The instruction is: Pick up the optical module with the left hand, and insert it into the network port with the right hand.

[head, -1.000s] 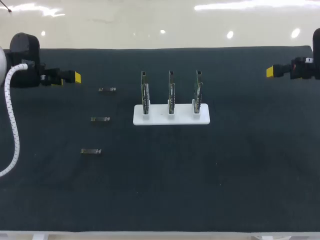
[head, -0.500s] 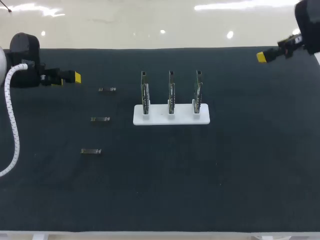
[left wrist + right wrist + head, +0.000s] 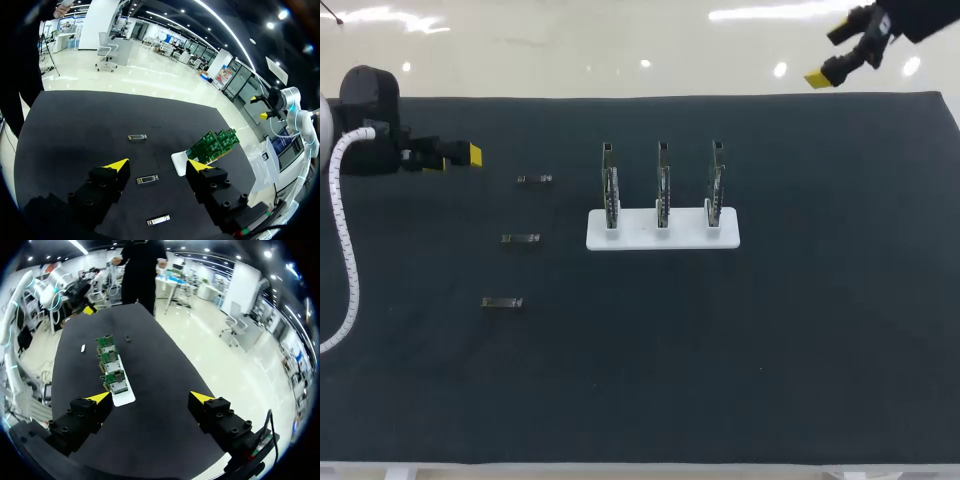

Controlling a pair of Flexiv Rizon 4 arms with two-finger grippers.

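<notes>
1. On the left part of the black table, three small metal modules lie flat in a loose row, each well apart from the next. They are the far module, the middle module and the near module.
2. About mid-table, to their right, a white stand holds three circuit boards upright on edge, side by side.
3. The left gripper hangs at the far left of the table, near the far module but not touching it. Its fingers are spread wide with nothing between them. From its own wrist the left gripper has the middle module lying on the table ahead, in line with the gap (no contact that I can see). The stand is just off to one finger's side.
4. The right gripper is up past the table's far right corner, well away from the boards. Its fingers are also parted and hold nothing. From its wrist the right gripper looks down the table, with the stand and boards ahead.
</notes>
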